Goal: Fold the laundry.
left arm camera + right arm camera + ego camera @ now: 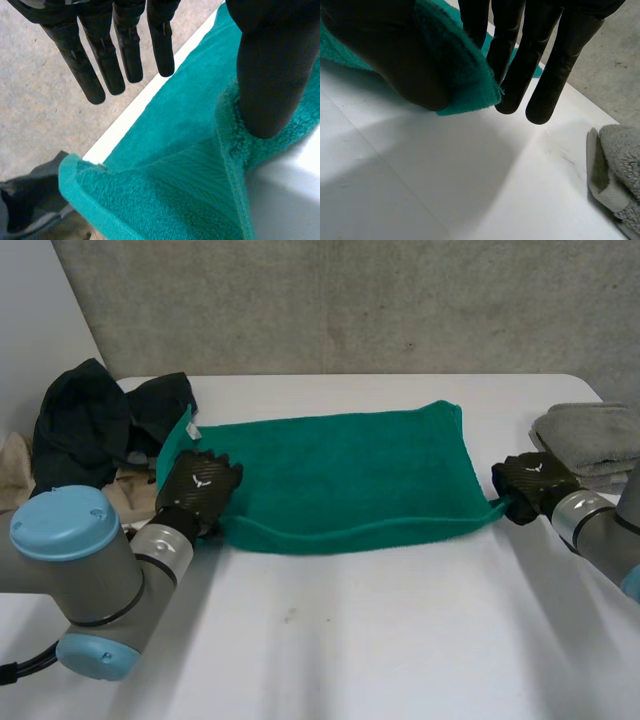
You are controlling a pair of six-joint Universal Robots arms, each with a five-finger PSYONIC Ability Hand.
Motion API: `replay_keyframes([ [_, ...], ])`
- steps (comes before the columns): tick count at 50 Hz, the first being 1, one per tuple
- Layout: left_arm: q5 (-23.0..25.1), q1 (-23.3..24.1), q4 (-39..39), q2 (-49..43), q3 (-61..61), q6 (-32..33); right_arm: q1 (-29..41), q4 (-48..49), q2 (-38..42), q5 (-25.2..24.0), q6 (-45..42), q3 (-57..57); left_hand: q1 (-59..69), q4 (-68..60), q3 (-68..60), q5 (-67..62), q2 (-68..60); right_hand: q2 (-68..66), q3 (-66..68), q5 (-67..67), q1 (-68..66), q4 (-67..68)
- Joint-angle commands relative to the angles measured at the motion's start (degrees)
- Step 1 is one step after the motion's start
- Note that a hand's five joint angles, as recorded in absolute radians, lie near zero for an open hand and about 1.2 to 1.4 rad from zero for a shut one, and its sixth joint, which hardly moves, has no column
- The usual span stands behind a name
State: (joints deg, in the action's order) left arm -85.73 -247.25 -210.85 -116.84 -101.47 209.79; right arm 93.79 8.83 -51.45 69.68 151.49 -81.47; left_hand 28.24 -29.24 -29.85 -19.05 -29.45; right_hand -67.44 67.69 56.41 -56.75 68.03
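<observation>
- The green towel [350,475] lies across the middle of the desk [350,640], apparently folded once, with its near edge doubled.
- The right hand [530,480] pinches the towel's near right corner between thumb and fingers.
- The left hand [200,485] is released on the towel's left end, fingers straight and thumb pressing the hem.
- A folded grey towel [590,435] sits at the desk's right edge.
- Left to do, I judge: more folds here, then the dark clothes [95,420] heaped at the far left corner.
</observation>
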Motion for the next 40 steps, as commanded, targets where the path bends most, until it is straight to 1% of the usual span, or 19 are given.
replay_keyframes([
  [1,0.1,-3.8,0.4,-1.6,-0.3,0.0,-2.8,-5.2,-7.4,-0.6,-0.4,-2.5,0.0,1.0,1.6,0.8,1.2,-12.6,12.3,13.6,-23.2,12.0],
  [5,0.0,-5.3,0.9,-1.6,-0.8,0.0,-4.8,-5.4,-10.2,-0.7,-0.5,-5.4,0.1,0.9,1.5,0.7,1.1,-12.6,12.3,13.6,-23.2,12.0],
  [13,0.0,-5.9,4.6,-1.0,-2.6,0.0,-5.6,-5.2,-10.5,-0.6,-0.5,-7.4,1.0,0.0,0.6,-0.2,0.2,-12.6,12.3,13.6,-23.2,12.0],
  [17,0.1,-5.8,5.5,-0.6,-4.3,0.4,-5.6,-5.2,-10.5,-0.6,-0.5,-7.3,3.7,-2.7,-2.1,-2.9,-2.5,-12.6,12.3,13.6,-23.2,12.0],
  [21,-0.1,-5.9,5.5,-0.6,-5.1,0.7,-5.6,-5.3,-10.5,-0.6,-0.6,-7.1,11.0,-10.1,-9.4,-10.2,-9.8,-12.6,12.3,13.6,-23.2,12.0],
  [27,-0.3,-7.6,5.5,-0.6,-5.1,1.0,-5.7,-5.9,-10.5,-0.5,-1.5,-7.0,32.4,-31.4,-30.8,-31.6,-31.2,-12.6,12.3,13.6,-23.2,12.0],
  [29,-0.4,-7.8,5.6,-0.5,-5.1,1.0,-6.0,-6.2,-10.7,-0.4,-3.0,-7.3,37.5,-36.5,-35.9,-36.6,-36.2,-12.6,12.3,13.6,-23.2,12.0],
  [30,-0.4,-8.0,5.9,-0.3,-5.2,1.0,-6.2,-6.4,-10.9,-0.4,-3.7,-7.4,44.8,-43.8,-43.2,-44.0,-43.6,-12.6,12.3,13.6,-23.2,12.0],
  [32,-0.5,-8.0,6.2,0.2,-5.3,1.0,-6.4,-7.2,-11.9,-0.2,-6.3,-8.0,51.7,-50.7,-50.1,-50.9,-50.5,-12.6,12.3,13.6,-23.2,12.0],
  [35,-0.4,-7.9,8.3,2.3,-6.6,1.8,-6.9,-9.5,-13.4,-0.2,-9.8,-9.0,51.8,-50.8,-50.2,-50.9,-50.6,-12.6,12.3,13.6,-23.2,12.0],
  [39,-0.2,-7.4,11.4,6.6,-8.7,3.5,-8.2,-15.5,-16.7,0.0,-17.0,-10.7,51.8,-50.8,-50.2,-50.9,-50.6,-12.6,12.3,13.6,-23.2,12.0],
  [40,-0.2,-7.2,12.1,7.6,-9.1,3.9,-9.0,-18.5,-18.4,0.3,-20.1,-11.7,51.8,-50.8,-50.2,-50.9,-50.6,-12.6,12.3,13.6,-23.2,12.0],
])
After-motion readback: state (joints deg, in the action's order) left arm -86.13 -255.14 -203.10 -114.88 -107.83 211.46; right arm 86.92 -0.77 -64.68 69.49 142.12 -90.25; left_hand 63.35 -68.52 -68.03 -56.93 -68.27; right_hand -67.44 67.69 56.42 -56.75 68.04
